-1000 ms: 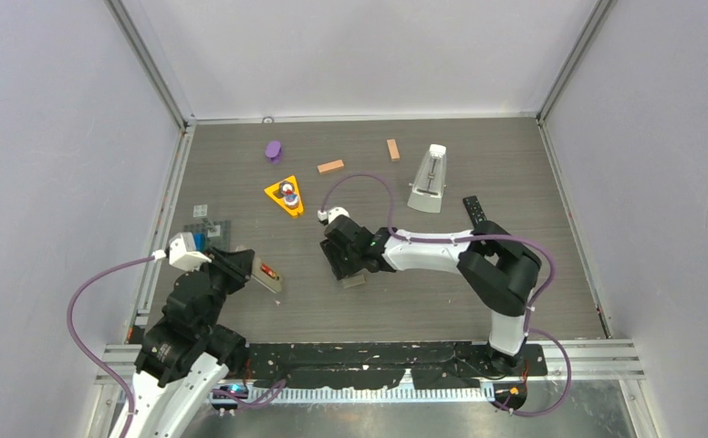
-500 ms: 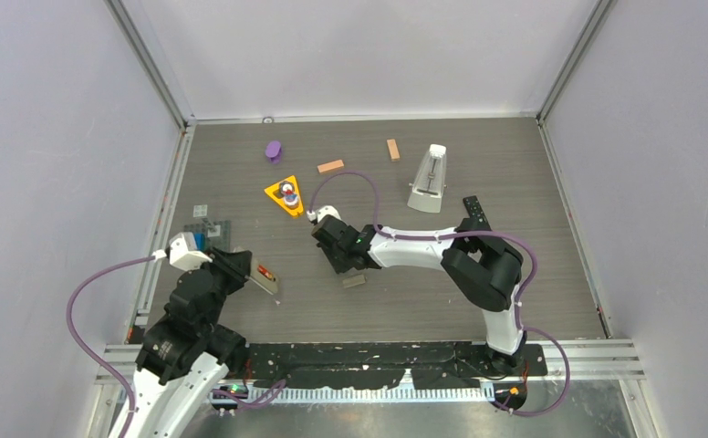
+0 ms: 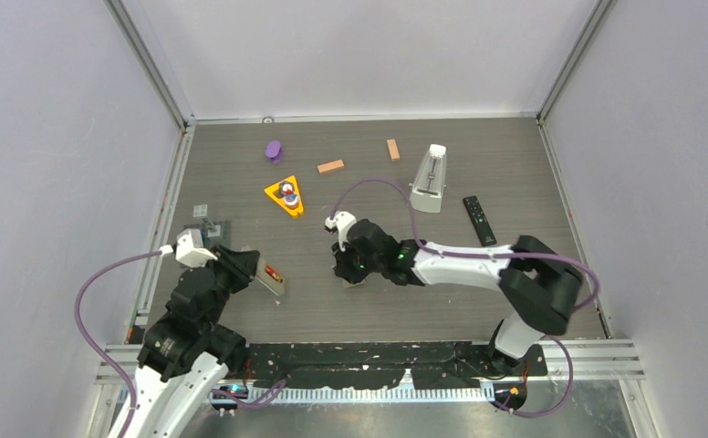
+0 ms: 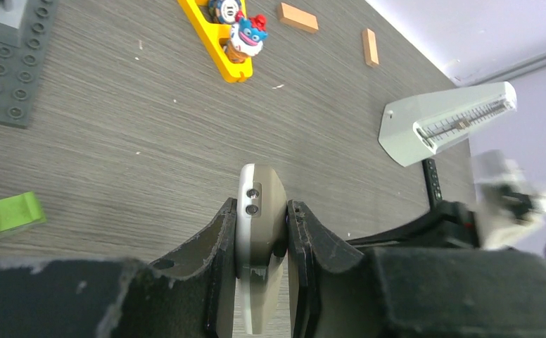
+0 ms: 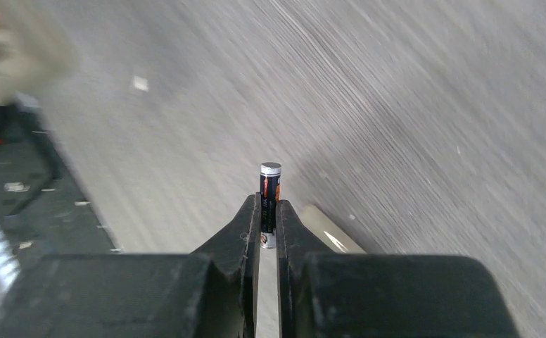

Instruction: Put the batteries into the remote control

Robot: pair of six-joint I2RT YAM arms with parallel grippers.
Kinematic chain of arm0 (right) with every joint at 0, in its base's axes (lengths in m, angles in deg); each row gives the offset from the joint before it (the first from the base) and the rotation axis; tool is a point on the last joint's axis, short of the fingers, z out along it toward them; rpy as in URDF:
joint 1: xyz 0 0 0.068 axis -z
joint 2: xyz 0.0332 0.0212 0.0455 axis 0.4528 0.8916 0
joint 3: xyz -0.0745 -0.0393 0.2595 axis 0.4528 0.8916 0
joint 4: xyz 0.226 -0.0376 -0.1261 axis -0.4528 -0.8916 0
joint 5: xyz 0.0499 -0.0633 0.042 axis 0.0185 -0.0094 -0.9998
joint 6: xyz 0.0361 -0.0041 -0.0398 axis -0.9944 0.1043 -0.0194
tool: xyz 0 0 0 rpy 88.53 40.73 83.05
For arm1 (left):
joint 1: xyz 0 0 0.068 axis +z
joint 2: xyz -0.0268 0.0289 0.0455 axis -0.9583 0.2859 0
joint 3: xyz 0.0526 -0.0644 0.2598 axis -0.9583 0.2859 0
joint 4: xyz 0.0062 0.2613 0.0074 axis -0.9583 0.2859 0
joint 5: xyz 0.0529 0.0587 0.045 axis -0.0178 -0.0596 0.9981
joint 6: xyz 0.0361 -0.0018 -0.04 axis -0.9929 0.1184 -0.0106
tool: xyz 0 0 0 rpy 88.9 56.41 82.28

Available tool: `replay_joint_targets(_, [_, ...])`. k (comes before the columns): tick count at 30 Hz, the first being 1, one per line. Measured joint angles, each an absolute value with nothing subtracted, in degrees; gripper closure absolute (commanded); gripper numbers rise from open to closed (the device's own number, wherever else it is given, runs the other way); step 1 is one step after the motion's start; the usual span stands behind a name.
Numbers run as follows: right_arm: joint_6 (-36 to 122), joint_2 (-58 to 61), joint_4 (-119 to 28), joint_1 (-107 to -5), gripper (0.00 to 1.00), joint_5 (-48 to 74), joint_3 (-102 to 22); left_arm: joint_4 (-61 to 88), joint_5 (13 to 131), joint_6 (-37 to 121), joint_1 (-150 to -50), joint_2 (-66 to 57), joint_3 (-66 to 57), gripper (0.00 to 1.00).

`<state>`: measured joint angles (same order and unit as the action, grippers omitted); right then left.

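My left gripper point(image 4: 261, 211) is shut on a beige-grey remote control point(image 4: 259, 204) and holds it on edge above the table. In the top view this remote point(image 3: 269, 277) sticks out to the right of the left gripper point(image 3: 248, 271), and a red-orange battery point(image 3: 271, 272) lies in its open bay. My right gripper point(image 5: 269, 204) is shut on a dark battery with orange marks point(image 5: 270, 189) that stands upright between the fingers. In the top view the right gripper point(image 3: 348, 265) is at mid table, well right of the held remote.
A small beige flat piece point(image 3: 355, 282) lies under the right gripper. A black remote point(image 3: 479, 220), a white metronome point(image 3: 430, 179), two orange-brown blocks point(image 3: 330, 166) point(image 3: 392, 150), a purple object point(image 3: 273, 151), a yellow triangle with figures point(image 3: 285, 196) and a grey studded plate point(image 3: 212, 228) lie around.
The right gripper swung left and back, then returned right and nearer; its elbow moved right and uncovered the black remote. The left gripper and its remote have barely moved.
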<state>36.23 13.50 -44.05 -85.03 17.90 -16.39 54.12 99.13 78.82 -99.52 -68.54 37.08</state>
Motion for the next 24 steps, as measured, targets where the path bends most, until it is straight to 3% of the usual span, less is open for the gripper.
replay_joint_targets(8, [39.8, -3.1, -26.0, -85.7, 0.95, 7.0, -7.1, 50.6, 93.4, 78.9, -99.5, -68.0, 38.7, 1.00])
replay_joint_targets(15, [40.8, -10.4, -21.1, -86.1, 0.95, 3.2, -3.0, 43.7, 85.6, 79.2, -99.5, -66.7, 41.7, 1.00])
replay_joint_targets(19, [39.1, -11.5, -28.1, -86.4, 0.95, 4.3, -6.5, 37.9, 81.0, 83.7, -99.5, -64.0, 43.8, 1.00])
replay_joint_targets(24, [34.3, -10.0, -46.9, -88.0, 0.95, 11.0, -21.6, 22.4, 73.5, 93.7, -99.5, -55.8, 50.7, 1.00])
